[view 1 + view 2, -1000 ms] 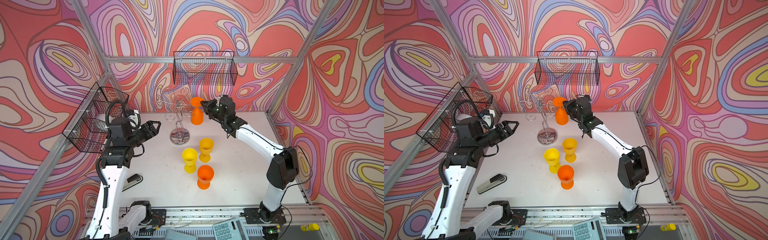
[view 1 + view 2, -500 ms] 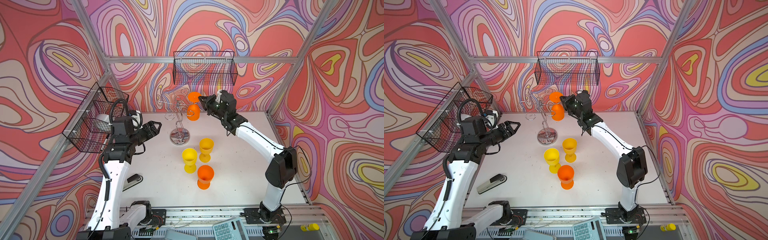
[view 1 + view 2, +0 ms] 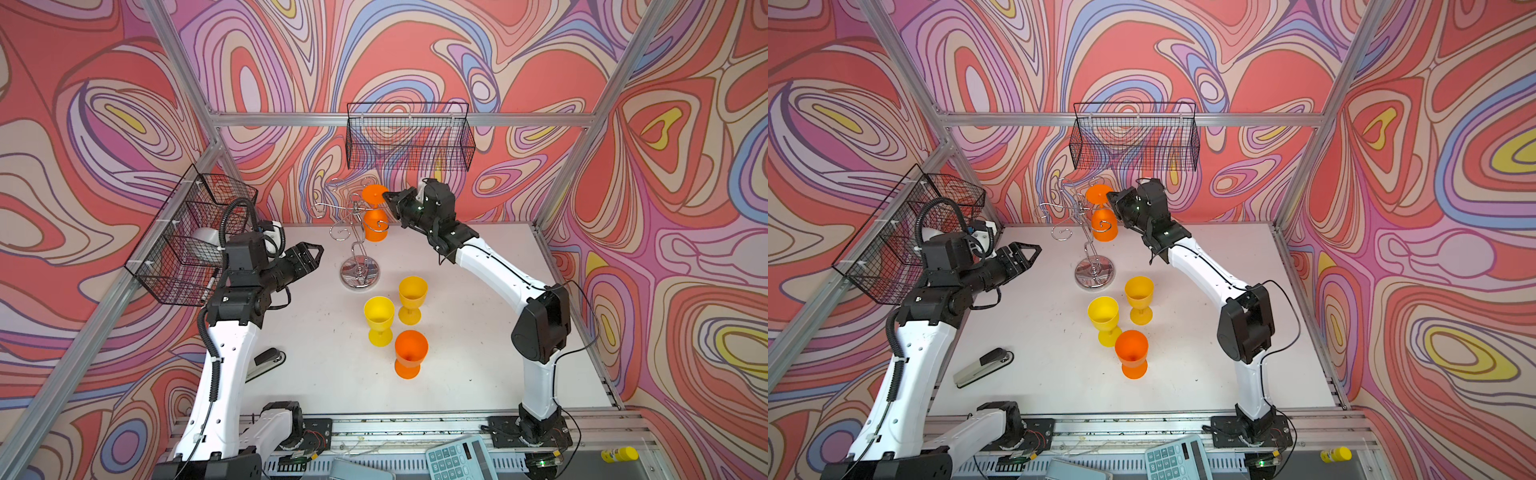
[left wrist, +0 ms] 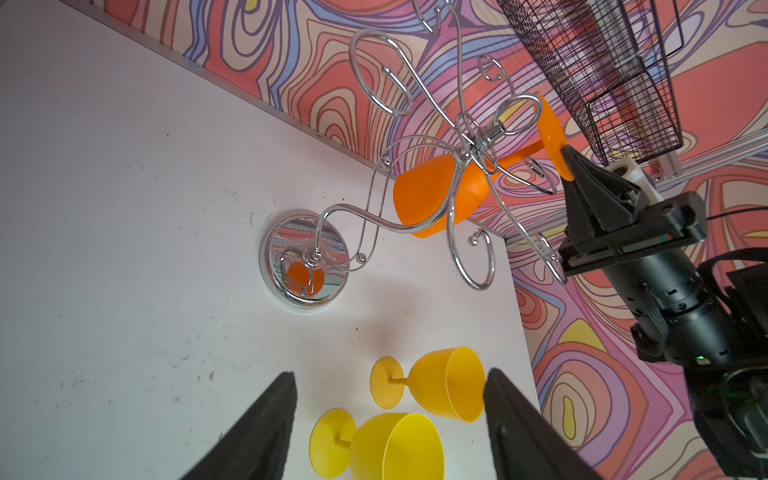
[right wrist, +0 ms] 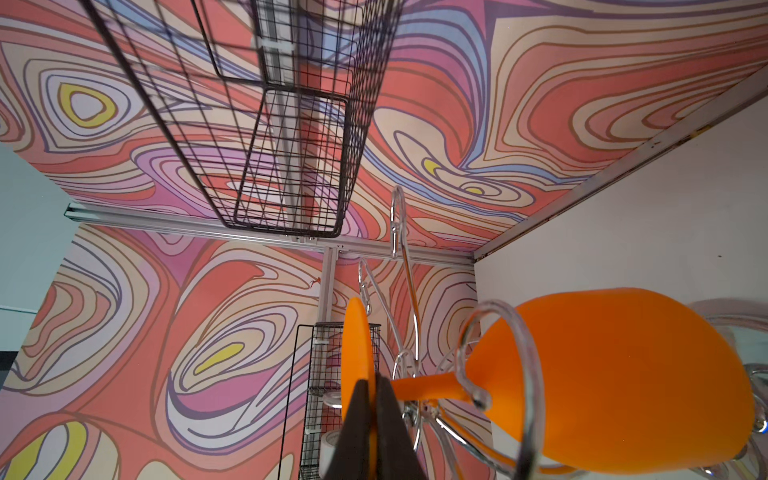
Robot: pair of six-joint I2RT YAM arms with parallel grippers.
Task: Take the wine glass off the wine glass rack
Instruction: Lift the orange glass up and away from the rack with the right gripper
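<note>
An orange wine glass [image 3: 374, 227] [image 3: 1104, 227] hangs upside down on the chrome wine glass rack [image 3: 360, 271] [image 3: 1095, 272], at the back of the table. Its stem runs through a curled hook arm [image 5: 500, 332], and its flat foot [image 5: 356, 357] is uppermost. My right gripper [image 3: 387, 198] [image 3: 1111, 198] [image 5: 370, 384] is shut on the edge of that foot. My left gripper [image 3: 313, 253] [image 3: 1032, 251] [image 4: 389, 374] stands open and holds nothing, left of the rack's mirrored base [image 4: 305, 259]. In the left wrist view the glass's bowl [image 4: 432, 195] shows behind the wires.
Three glasses stand upright in front of the rack: a yellow one [image 3: 379, 318], an amber one [image 3: 412, 297] and an orange one [image 3: 411, 353]. A stapler [image 3: 266, 361] lies at the front left. Black mesh baskets hang on the back wall [image 3: 409, 137] and the left frame [image 3: 191, 241].
My right gripper, still shut on the orange glass's foot, has carried the glass left and slightly up, in toward the rack's stem. The left gripper has barely moved.
</note>
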